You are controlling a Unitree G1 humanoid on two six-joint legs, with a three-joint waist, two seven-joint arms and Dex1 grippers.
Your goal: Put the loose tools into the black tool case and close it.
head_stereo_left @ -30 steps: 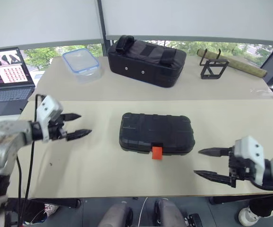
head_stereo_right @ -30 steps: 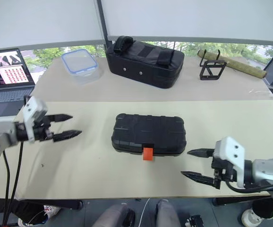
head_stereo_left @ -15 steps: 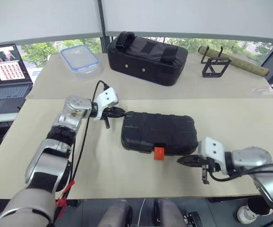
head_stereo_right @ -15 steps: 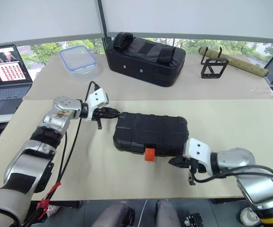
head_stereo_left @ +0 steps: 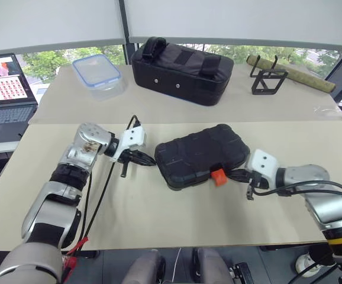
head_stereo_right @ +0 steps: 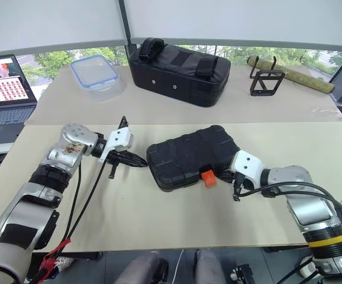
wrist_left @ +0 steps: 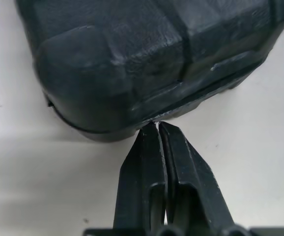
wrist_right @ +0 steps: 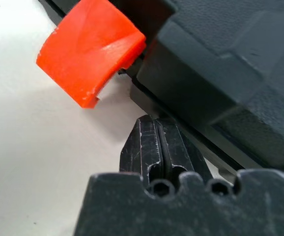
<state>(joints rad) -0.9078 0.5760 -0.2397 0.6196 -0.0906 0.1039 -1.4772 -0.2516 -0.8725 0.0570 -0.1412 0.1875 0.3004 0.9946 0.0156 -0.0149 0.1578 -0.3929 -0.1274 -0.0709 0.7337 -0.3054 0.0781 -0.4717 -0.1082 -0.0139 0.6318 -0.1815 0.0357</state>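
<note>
The black tool case [head_stereo_left: 200, 155] lies shut in the middle of the table, skewed, with its orange latch [head_stereo_left: 219, 177] sticking out at the front. My left gripper [head_stereo_left: 152, 163] is shut, and its tips [wrist_left: 154, 125] touch the seam at the case's left end. At the front edge, just right of the latch [wrist_right: 90, 61], my right gripper [head_stereo_left: 234, 175] presses its shut tips [wrist_right: 156, 120] against the case's rim. Neither gripper holds anything. The loose tools are out of view.
At the back of the table are a black fabric bag [head_stereo_left: 183, 70], a clear box with a blue rim [head_stereo_left: 97, 72], a black wire stand [head_stereo_left: 268, 81] and a rolled mat [head_stereo_left: 301, 76]. A laptop [head_stereo_left: 5, 89] sits at the far left.
Both grippers have shut and moved in from the table's sides to the case. The case has turned, its right end swinging away from me and the latch shifting right.
</note>
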